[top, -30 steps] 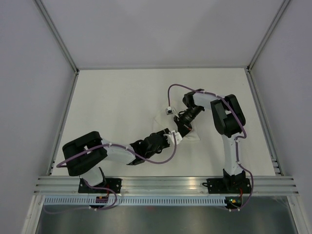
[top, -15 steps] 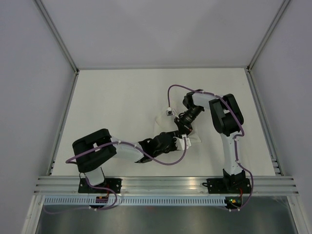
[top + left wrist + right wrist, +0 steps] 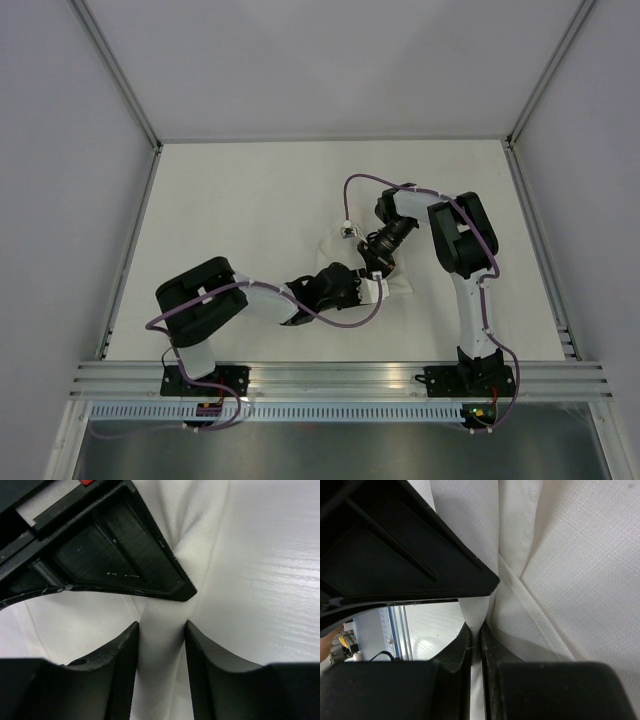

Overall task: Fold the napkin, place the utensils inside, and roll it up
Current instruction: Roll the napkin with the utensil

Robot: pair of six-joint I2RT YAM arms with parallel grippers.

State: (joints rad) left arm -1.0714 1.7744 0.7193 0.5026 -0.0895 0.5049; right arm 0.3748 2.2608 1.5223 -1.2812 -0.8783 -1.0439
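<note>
The white napkin (image 3: 402, 284) lies bunched in the middle of the table, mostly under both grippers. My left gripper (image 3: 372, 290) is partly open around a raised fold of the napkin (image 3: 200, 540); the cloth fills the gap between its fingers (image 3: 125, 650). My right gripper (image 3: 371, 263) is shut tight on a thin edge of the napkin (image 3: 570, 555), right beside the left one. Each wrist view shows the other gripper's black finger close above its own jaws, in the left wrist view (image 3: 120, 555) and in the right wrist view (image 3: 395, 545). The utensils are out of view.
The cream tabletop (image 3: 250, 200) is bounded by grey walls at left, right and back. A metal rail (image 3: 340, 378) runs along the near edge by the arm bases. A purple cable (image 3: 350, 190) loops above the right arm.
My left arm has swung to the right, bringing its gripper closer against the right gripper at the napkin. The right gripper has stayed almost still.
</note>
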